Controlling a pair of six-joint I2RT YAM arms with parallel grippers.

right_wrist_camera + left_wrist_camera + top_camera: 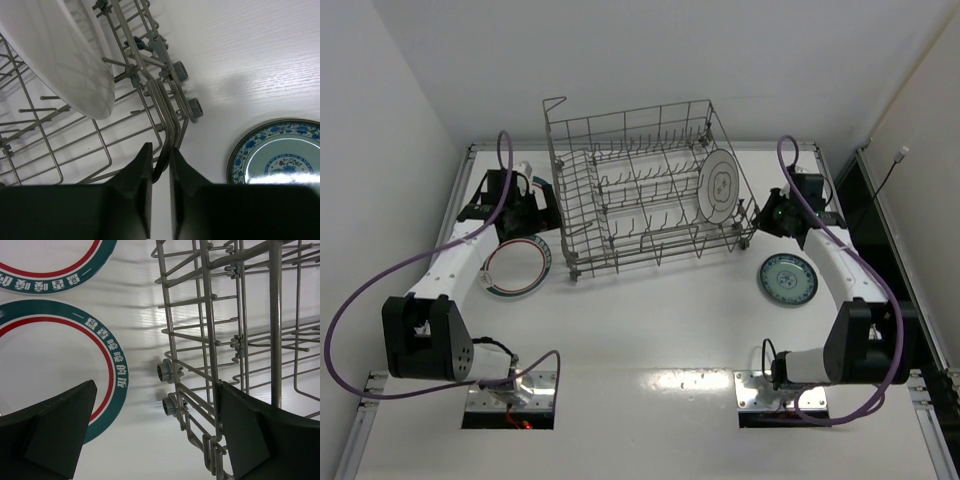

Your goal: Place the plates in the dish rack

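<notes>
One dark-rimmed plate [720, 185] stands upright at the right end of the dish rack [660, 252]. Two green-and-red ringed plates [517, 266] lie to its left and the teal plate [788, 278] to its near right, flat on the desk [650, 340]. The right end effector [160, 175] is clamped on the rack's right rim wire, seemingly steadying it. The left end effector [157, 440], fingers wide apart, hovers beside the ringed plates; next it likely must drop and pinch a rim.

You have the rack [645, 190] sitting mid-worktop [650, 335]. The upright plate [722, 185] stands inside it at its 3 o'clock end. The small plate [788, 278] lies on the worktop at the rack's 4 o'clock. The third plate [517, 268] lies at its 8 o'clock, with the fourth plate [45, 255] just beside it.
</notes>
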